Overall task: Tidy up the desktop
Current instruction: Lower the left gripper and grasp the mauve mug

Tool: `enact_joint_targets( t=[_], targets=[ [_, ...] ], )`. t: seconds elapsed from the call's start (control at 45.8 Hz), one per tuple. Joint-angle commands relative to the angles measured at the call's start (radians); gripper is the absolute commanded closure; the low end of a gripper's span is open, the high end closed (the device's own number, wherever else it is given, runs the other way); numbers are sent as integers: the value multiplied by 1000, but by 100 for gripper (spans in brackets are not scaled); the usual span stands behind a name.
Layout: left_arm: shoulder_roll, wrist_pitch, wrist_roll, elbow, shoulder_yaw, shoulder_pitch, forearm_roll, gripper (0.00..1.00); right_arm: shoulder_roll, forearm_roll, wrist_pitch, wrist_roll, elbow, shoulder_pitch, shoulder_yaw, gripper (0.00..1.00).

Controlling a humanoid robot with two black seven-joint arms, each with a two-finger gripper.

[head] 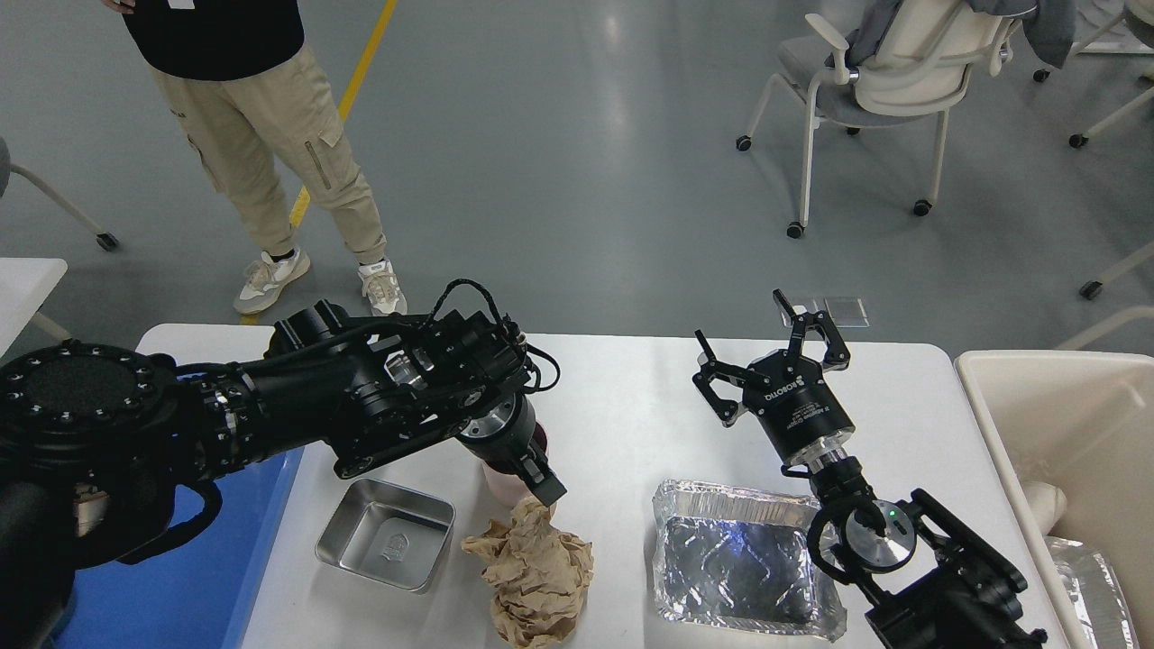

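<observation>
The white desktop (622,424) carries a pale pink cup (501,481), a crumpled brown paper (536,572), a small steel tray (386,534) and a foil tray (744,559). My left gripper (518,485) reaches down over the cup. One finger (545,488) lies along the cup's right side and the other is hidden behind the wrist, so its grip cannot be told. My right gripper (771,338) is open and empty, held above the desktop behind the foil tray.
A blue tray (171,568) lies off the desk's left edge under my left arm. A cream bin (1064,424) stands at the right edge. A person (261,135) stands behind the desk at left, and a chair (892,72) far right.
</observation>
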Motion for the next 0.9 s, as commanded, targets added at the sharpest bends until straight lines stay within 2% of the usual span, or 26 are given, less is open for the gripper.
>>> enact_joint_targets(
  t=[0.0,0.066,0.153,0.197,0.284,0.502,0.59,0.677,0.786,0.873],
  targets=[
    [4,5,-11,9,0,16,3,24,0,0,-1,0,0,-1,0,0],
    [2,5,-11,22,2,22,5,33,0,0,1,0,0,-1,0,0],
    [4,8,-16,34,22,27,5,39,0,0,-1,0,0,-1,0,0],
    [5,14,-23,35,35,27,5,46,0,0,1,0,0,-1,0,0],
    [9,24,-48,37,52,25,5,55,0,0,4,0,-2,-1,0,0],
    [9,32,-66,60,57,21,6,70,0,0,4,1,0,-4,0,0],
    [10,44,-89,63,60,18,6,78,0,0,6,0,-2,-6,0,0],
    [12,51,-131,63,78,10,23,89,0,0,6,0,-2,-6,0,0],
    [15,60,-174,63,81,-2,44,96,0,0,6,0,-2,-7,-1,0],
    [19,61,-184,63,81,-5,46,100,0,0,6,0,-2,-6,-3,0]
  ],
)
